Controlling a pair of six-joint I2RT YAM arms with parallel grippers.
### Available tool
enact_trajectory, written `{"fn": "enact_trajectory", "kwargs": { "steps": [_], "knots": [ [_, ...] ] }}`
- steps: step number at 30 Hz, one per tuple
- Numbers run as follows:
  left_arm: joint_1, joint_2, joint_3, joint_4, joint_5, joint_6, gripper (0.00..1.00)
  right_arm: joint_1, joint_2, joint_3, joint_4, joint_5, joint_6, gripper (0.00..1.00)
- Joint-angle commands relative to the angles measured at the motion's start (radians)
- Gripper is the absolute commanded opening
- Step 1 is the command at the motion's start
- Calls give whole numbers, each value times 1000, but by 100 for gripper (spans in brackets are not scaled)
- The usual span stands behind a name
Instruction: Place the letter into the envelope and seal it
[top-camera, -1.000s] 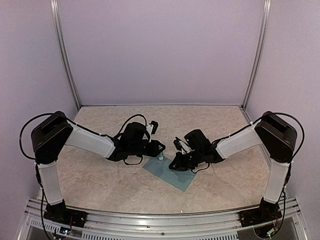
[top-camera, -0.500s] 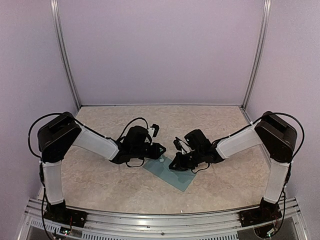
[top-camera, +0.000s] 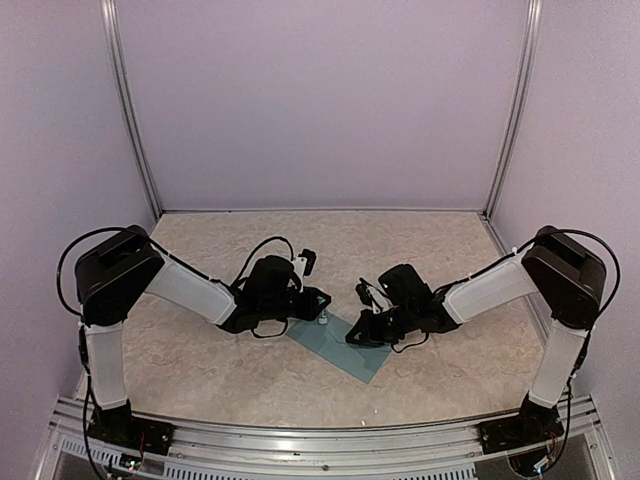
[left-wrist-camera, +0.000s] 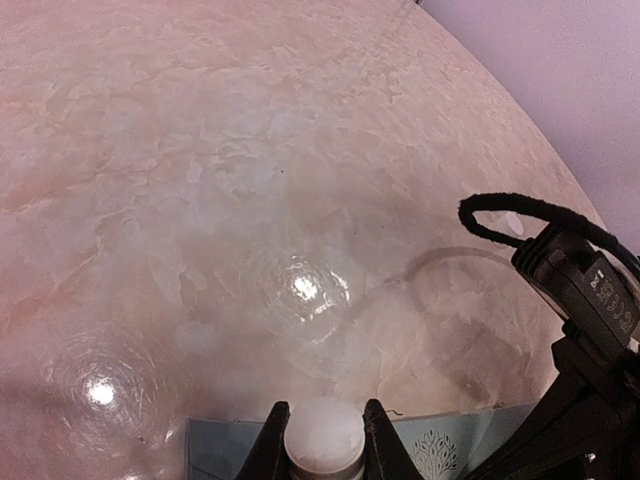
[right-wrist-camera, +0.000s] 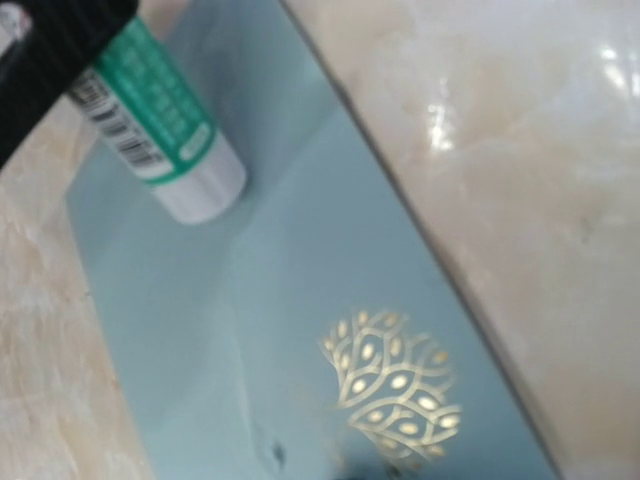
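Observation:
The teal-blue envelope (top-camera: 348, 355) lies flat on the table between the arms. It fills the right wrist view (right-wrist-camera: 300, 300), where a gold leaf emblem (right-wrist-camera: 395, 388) shows on it. My left gripper (top-camera: 319, 308) is shut on a green-and-white glue stick (top-camera: 323, 320), whose white end rests on the envelope's far corner (right-wrist-camera: 195, 180). In the left wrist view the stick (left-wrist-camera: 323, 447) sits between the fingers (left-wrist-camera: 274, 440). My right gripper (top-camera: 359, 334) is low over the envelope, and its fingers are shut. No letter is in view.
The marbled table (top-camera: 200, 350) is walled by lilac panels with metal posts (top-camera: 135, 120). The right arm's black wrist and cable (left-wrist-camera: 580, 290) sit close to the left gripper.
The left gripper with the glue stick has shifted slightly lower onto the envelope's corner. The right arm has slid a little to the right and nearer over the envelope.

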Motion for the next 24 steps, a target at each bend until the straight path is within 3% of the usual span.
{"fn": "enact_trajectory", "kwargs": {
  "steps": [1, 14, 24],
  "knots": [
    [-8, 13, -38, -94, -35, 17, 2, -6, 53, -18, -129, 33, -4, 0],
    [-29, 5, -38, -102, -70, 4, 2, 19, 167, 130, -132, -5, -37, 0],
    [-20, -5, -38, -114, -83, 10, 2, 19, 86, 46, -149, 35, -18, 0]
  ]
}}
